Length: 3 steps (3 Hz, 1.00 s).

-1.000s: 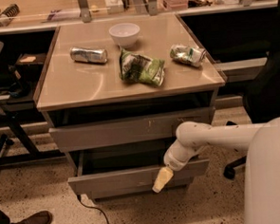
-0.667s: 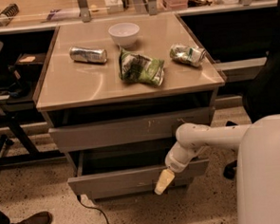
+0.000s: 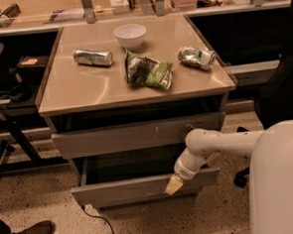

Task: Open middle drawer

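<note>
One middle drawer (image 3: 121, 191) juts out low under the table (image 3: 80, 86), beneath a scratched front (image 3: 137, 135). The end effector (image 3: 173, 186) sits at this drawer's front edge, right of centre; its grip state cannot be told.

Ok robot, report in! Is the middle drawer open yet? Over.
Gripper low, at the middle drawer front, right side. Drawer sits partway out. Nothing seen blocking it.

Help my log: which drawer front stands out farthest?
The middle drawer, the lower front with the gripper at its right half; the scratched front above stands out less.
</note>
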Motion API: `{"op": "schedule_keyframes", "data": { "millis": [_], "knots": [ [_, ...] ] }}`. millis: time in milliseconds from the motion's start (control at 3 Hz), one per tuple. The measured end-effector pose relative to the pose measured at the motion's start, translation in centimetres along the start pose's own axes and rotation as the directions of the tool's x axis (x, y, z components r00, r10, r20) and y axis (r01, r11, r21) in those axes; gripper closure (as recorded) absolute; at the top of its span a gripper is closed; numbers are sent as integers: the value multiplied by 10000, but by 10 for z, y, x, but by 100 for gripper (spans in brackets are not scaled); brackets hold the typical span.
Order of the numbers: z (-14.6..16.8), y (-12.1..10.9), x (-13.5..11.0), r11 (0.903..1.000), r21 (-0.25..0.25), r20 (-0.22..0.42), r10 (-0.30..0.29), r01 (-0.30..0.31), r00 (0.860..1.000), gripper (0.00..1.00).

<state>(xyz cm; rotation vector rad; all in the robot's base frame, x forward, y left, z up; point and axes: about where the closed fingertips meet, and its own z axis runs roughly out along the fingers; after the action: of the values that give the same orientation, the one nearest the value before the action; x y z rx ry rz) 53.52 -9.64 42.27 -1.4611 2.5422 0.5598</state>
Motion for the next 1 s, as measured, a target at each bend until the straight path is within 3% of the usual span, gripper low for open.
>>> {"op": "schedule_keyframes", "data": {
  "millis": [667, 1000],
  "knots": [
    [0, 0, 0, 10000, -1, 0, 0, 0, 10000, 88],
    [0, 0, 0, 10000, -3, -1, 0, 0, 10000, 100]
  ]
}}
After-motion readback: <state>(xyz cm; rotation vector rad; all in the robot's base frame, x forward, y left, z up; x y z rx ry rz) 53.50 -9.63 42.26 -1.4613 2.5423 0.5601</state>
